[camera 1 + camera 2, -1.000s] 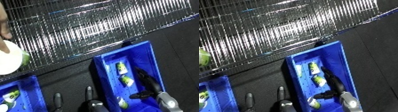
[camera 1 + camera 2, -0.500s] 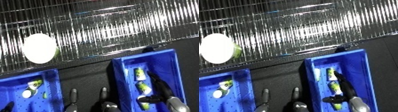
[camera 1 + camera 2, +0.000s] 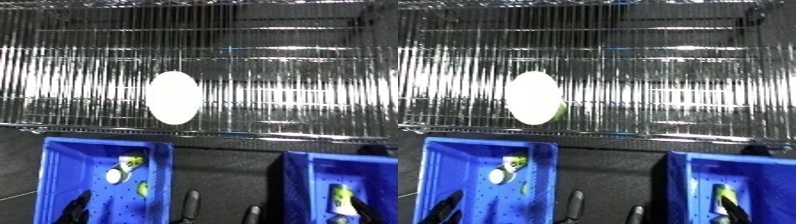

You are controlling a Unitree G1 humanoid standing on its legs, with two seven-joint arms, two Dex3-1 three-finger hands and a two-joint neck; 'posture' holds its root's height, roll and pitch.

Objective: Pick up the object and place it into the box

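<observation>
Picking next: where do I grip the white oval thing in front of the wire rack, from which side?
Grip the white oval object across its narrow width, left and right edges, coming from above the wire rack. It looks longer than wide, with both sides clear.

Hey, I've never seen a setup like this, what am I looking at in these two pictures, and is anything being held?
Both pictures come from a stereo camera on a humanoid robot's head, looking down, one from the left eye and one from the right, so they nearly match. Across the top runs a shiny wire rack with a white oval object in front of it, a green edge showing on its side. Below, on a dark surface, stand two blue bins: the left bin holds a few small white and green items, and the right bin holds at least one similar item. The dark shapes at the bottom edge are fingers of two robot hands, one at each bin. Nothing appears to be held.
</observation>
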